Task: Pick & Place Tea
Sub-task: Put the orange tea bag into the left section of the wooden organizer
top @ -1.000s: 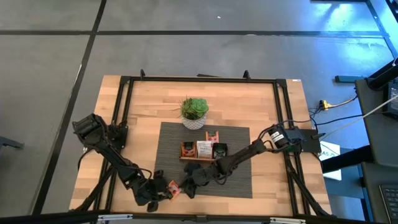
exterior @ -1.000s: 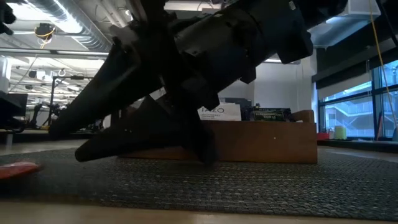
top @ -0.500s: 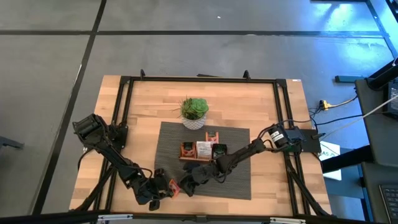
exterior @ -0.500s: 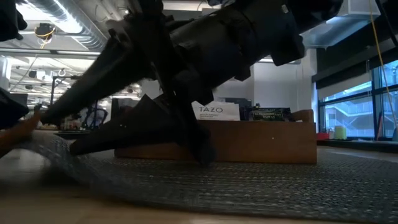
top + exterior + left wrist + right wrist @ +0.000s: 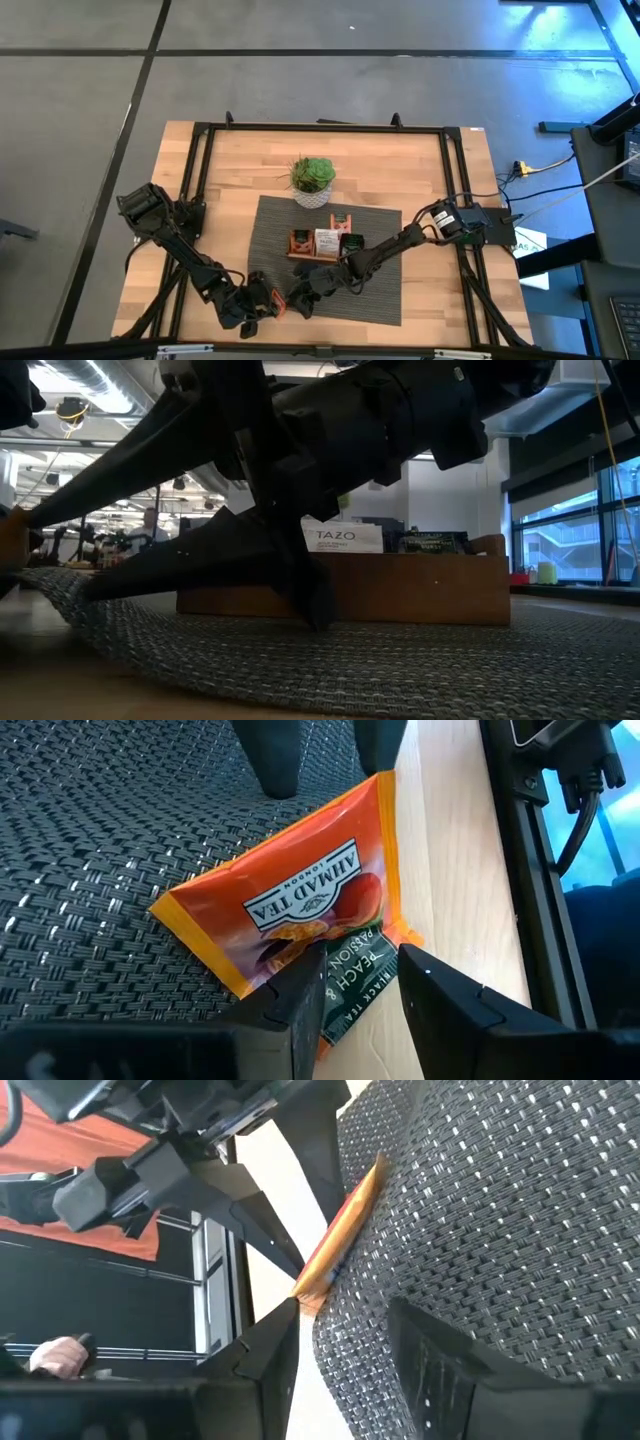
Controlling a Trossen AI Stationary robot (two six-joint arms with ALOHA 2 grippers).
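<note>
Partly hidden — sachet [image 5: 290,905] under left tool [image 5: 362,988]

Four cameras, two close in on the mat's [image 5: 330,262] near-left corner.
High view looks straight down on the whole table [image 5: 240,160]; low view sits at mat [image 5: 420,650] level, facing the tray [image 5: 400,590] and room behind; both wrist views hover very near, sharing the orange sachet [image 5: 290,910] [image 5: 340,1230] at the mat's edge.

Two robot arms, one woven mat [image 5: 380,300], one potted plant [image 5: 313,180], one wooden tray [image 5: 325,243], and one orange tea sachet [image 5: 290,910] between the grippers.
</note>
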